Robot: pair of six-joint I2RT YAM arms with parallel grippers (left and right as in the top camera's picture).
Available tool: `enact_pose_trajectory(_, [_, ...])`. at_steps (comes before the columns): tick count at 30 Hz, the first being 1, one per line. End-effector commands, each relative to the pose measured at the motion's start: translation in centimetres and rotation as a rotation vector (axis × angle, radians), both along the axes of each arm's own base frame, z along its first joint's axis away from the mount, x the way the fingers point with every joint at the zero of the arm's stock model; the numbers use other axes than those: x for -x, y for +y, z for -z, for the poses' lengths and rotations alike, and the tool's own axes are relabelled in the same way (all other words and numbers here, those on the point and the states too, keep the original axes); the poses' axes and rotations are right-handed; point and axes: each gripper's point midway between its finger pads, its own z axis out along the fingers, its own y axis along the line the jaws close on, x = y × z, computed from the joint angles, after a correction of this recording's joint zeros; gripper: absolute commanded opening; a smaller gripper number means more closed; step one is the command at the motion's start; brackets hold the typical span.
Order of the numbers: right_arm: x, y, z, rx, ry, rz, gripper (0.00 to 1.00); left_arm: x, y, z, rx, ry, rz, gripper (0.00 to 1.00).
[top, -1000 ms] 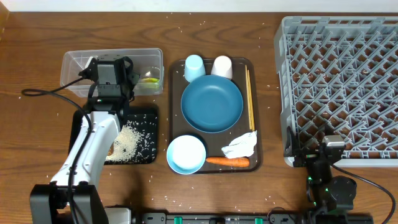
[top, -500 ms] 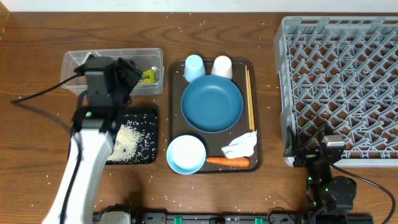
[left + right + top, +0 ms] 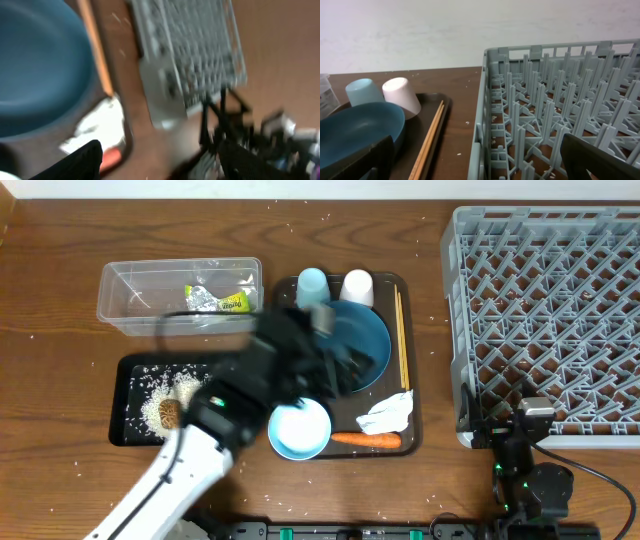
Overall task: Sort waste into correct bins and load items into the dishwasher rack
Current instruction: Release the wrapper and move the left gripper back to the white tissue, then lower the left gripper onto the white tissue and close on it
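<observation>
From overhead I am seeing the wrapper (image 3: 215, 301) lying inside the clear tub (image 3: 125, 305); the rice grains (image 3: 152, 387) and the brown lump (image 3: 170, 413) are lying in the black tray (image 3: 125, 430), just beside the tub on the desk (image 3: 60, 270); my left arm (image 3: 195, 455) is hanging blurred over the brown serving tray (image 3: 384, 288), its end covering part of the dark-blue plate (image 3: 372, 340); the light-blue cup (image 3: 312, 280) and the white cup (image 3: 357, 285) are standing behind the plate; the chopsticks (image 3: 402, 340) are lying along its right side; the light-blue bowl (image 3: 300, 430) and the carrot (image 3: 365, 440) are sitting at the tray's near edge; the rack (image 3: 550, 310) is standing apart on the right, with my right arm (image 3: 525, 465) at its near corner.

On the left wrist camera, which is very blurred, the left fingers (image 3: 75, 162) are standing spread apart with nothing between them, above the plate edge, a white crumpled paper (image 3: 100, 125) and the carrot.

On the right wrist camera the right fingers (image 3: 355, 160) are also standing spread and pinching nothing; they are pointing along the rack wall toward the back of the desk, with both cups off to the left.
</observation>
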Motion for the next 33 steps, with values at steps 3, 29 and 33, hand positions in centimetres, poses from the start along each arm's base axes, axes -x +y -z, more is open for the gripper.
enact_pose_trajectory(3, [0.0,-0.2,0.1,0.013,0.003,0.01,0.99,2.1,-2.6,2.5,-0.198,-0.125,-0.003,0.75])
enact_pose_trajectory(29, [0.0,-0.2,0.1,0.013,0.003,0.01,0.99,4.9,-7.0,15.4,-0.609,-0.244,0.309,0.69])
enact_pose_trajectory(33, [0.0,-0.2,0.1,0.013,0.003,0.01,0.99,4.3,-6.6,16.2,-0.651,-0.261,0.299,0.69])
